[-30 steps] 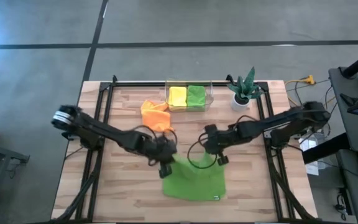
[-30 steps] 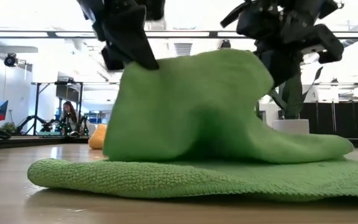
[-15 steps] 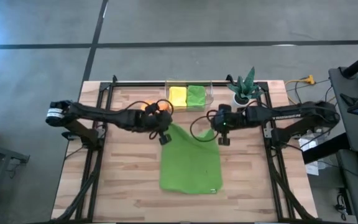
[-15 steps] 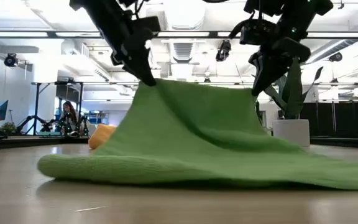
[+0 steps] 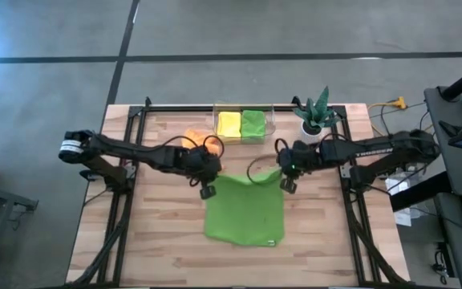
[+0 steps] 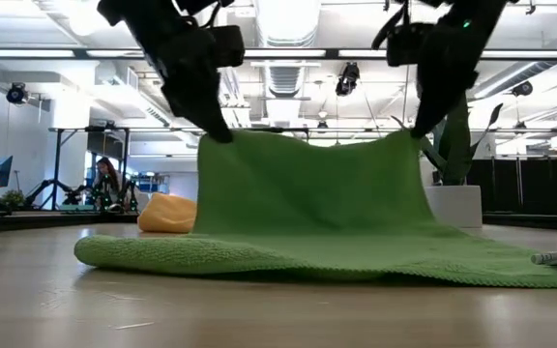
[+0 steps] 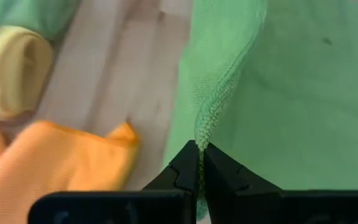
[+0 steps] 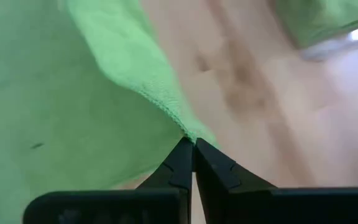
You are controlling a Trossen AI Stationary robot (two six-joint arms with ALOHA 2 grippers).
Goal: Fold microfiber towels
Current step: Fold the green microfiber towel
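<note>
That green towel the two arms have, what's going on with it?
Each arm has its tool shut on one far corner of the lime green towel: the left tool on one, the right tool on the other. They hold that edge up off the table while the near part lies flat. An orange towel lies beside it, and a yellow towel and a second green towel sit in a clear bin.

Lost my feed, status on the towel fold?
Left gripper and right gripper each shut on a far corner of the green towel, far edge lifted. Near half flat on table. Orange towel beside, clear.
</note>
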